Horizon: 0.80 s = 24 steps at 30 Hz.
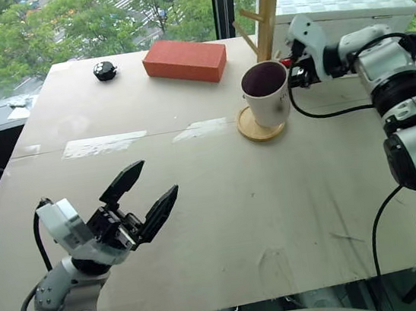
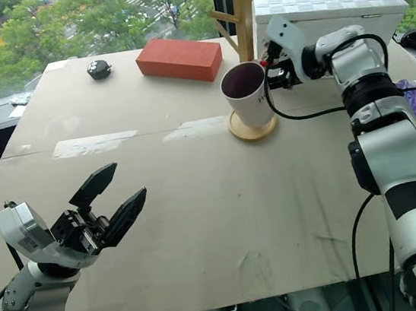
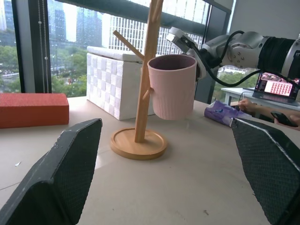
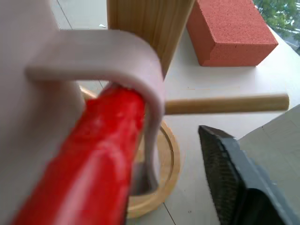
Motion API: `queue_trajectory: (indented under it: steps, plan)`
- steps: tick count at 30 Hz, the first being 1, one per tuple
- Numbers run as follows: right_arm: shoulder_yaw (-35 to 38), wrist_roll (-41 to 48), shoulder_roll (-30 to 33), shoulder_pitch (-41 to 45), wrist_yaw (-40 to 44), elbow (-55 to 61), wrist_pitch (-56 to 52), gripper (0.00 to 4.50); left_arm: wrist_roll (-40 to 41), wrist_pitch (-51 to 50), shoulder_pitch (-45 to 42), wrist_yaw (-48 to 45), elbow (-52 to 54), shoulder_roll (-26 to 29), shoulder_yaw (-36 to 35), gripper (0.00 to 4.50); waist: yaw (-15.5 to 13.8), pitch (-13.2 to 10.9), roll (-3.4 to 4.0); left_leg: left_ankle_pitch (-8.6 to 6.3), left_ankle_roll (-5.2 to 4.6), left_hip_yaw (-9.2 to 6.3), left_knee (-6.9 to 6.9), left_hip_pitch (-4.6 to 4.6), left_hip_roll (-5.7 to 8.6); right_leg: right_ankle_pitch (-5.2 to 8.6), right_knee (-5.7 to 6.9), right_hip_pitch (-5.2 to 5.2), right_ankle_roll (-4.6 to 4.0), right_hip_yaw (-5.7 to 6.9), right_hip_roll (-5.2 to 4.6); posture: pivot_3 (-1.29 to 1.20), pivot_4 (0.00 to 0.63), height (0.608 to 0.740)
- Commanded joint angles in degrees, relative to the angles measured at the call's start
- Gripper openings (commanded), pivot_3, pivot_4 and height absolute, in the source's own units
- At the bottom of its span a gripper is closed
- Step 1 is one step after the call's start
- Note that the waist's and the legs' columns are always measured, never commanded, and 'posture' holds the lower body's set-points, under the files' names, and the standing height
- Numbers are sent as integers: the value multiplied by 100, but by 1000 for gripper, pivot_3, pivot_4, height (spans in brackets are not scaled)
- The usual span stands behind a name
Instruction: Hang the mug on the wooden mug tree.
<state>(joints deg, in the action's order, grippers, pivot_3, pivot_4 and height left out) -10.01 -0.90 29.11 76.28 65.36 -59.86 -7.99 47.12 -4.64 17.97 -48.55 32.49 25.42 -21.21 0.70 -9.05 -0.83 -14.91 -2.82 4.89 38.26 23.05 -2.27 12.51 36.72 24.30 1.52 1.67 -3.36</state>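
Cream mug (image 1: 267,94) hung on wooden mug tree (image 1: 266,17) peg; right gripper (image 1: 293,67) beside it looked just released, fingers apart, retreat next; left gripper (image 1: 140,196) fingers apart.

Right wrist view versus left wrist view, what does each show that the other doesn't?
Right wrist only: the mug's handle with the right gripper's red finger at it, seen close.
Left wrist only: the whole mug hanging clear of the table, the white box, the right gripper behind the mug.
Both: the mug tree, its base, the red block.
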Motion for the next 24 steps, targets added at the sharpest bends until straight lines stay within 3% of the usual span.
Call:
queue_trajectory:
  steps: [1, 7, 13, 18, 24]
  plan:
    - [519, 377, 463, -335, 170, 842, 68, 3573, 156, 74, -2, -41, 200, 46, -138, 4500, -11, 0, 0, 0, -1, 0, 0, 0, 1, 0, 0, 0, 0, 1, -3, 0, 150, 740]
    - [1356, 1204, 1220, -1790, 423, 2740, -694, 3573, 102, -163, -179, -39, 76, 174, 29, 4500, -1, 0, 1, -2, -4, -5, 0, 0, 2, 0, 0, -2, 2, 11, -6, 0, 150, 740]
    - [2591, 2100, 1945, -4546, 436, 5323, -1188, 3573, -553, -686, -475, 302, -414, 583, 315, 4500, -75, -1, 3, -2, -4, -14, 2, -4, 2, 1, 1, -10, 5, 17, 2, 0, 150, 740]
    - [3567, 2444, 1746, -6920, 85, 6894, -1174, 3573, -751, -902, -439, 152, -826, 846, 319, 4500, -46, 1, -3, -3, -4, -14, 0, -12, -4, -1, 1, -14, 14, 3, 15, 0, 150, 740]
    - [3686, 2222, 1362, -8299, -391, 7340, -645, 3573, -1075, -992, -373, -66, -1010, 1127, 467, 4500, 5, 0, -3, -3, -2, -5, 5, -31, -9, 14, 2, -18, 27, -6, 16, 0, 150, 740]
